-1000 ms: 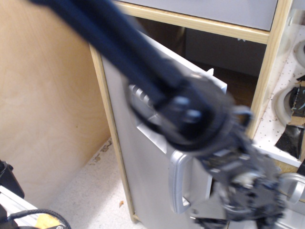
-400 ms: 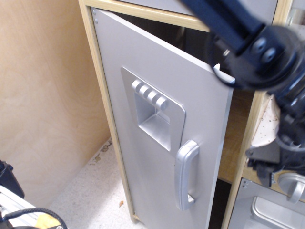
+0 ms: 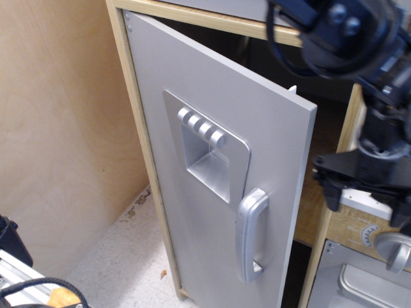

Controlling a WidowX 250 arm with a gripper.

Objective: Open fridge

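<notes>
The fridge is a tall cabinet with a light wood frame (image 3: pixel 137 122). Its silver-grey door (image 3: pixel 270 141) stands partly open, swung out on its left hinge, with a dark gap along its right edge. The door carries a recessed dispenser panel (image 3: pixel 207 163), a row of round knobs (image 3: pixel 201 127) and a curved silver handle (image 3: pixel 252 235). My gripper (image 3: pixel 365 192) hangs to the right of the door's free edge, apart from door and handle. Its black fingers (image 3: pixel 330 186) look spread and hold nothing. The arm (image 3: pixel 347 32) crosses the top right corner.
A plywood wall (image 3: pixel 58 128) stands left of the fridge over a speckled floor (image 3: pixel 119 256). A small silver oven door (image 3: pixel 359 285) with a round knob (image 3: pixel 393 250) sits at the bottom right. Black gear and cable (image 3: pixel 13 256) lie at the bottom left.
My arm has moved from in front of the door up and to the right, off the handle. The door has stayed swung partly open.
</notes>
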